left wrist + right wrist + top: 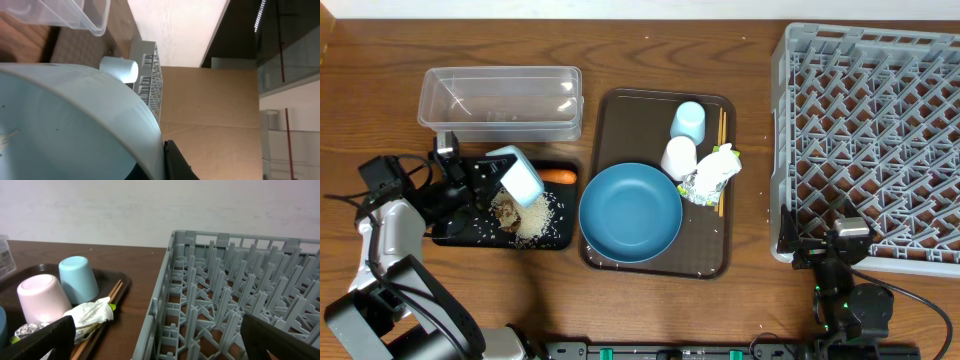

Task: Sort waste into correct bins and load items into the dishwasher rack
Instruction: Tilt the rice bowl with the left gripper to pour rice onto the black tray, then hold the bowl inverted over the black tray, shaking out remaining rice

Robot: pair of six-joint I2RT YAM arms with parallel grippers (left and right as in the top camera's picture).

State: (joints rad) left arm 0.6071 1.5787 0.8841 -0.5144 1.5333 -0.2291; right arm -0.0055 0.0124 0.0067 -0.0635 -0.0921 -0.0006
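1. Left pincer [492, 180] is clamped on the small bowl [521, 180]. It's holding the bowl tipped on its side, just left of the brown tray [630, 130] and over the black tray [567, 225]
2. In the left wrist cam the bowl fills the lower left, with one dark finger [175, 162] right against its rim
3. Under the bowl in the black tray there's a pile of rice [535, 215] and a brown lump [505, 210]. The carrot [558, 176] lies at the edge nearest the brown tray
4. The clear tub [500, 100] sits on the desk [380, 60], just left of the brown tray's far-left corner
5. On the brown tray:
   - big blue bowl [630, 212] at the near-left
   - white cup [679, 158] and pale blue cup [688, 121], both upside down, towards the far side
   - wrapper [710, 175] on the right side, lying on the chopsticks [722, 130], which run along the right edge
6. The rack [870, 130] is right of the brown tray, a small gap between them
7. Right pincer [848, 238] sits right of the brown tray's near-right corner, at the rack's near edge, with jaws spread wide and nothing in them
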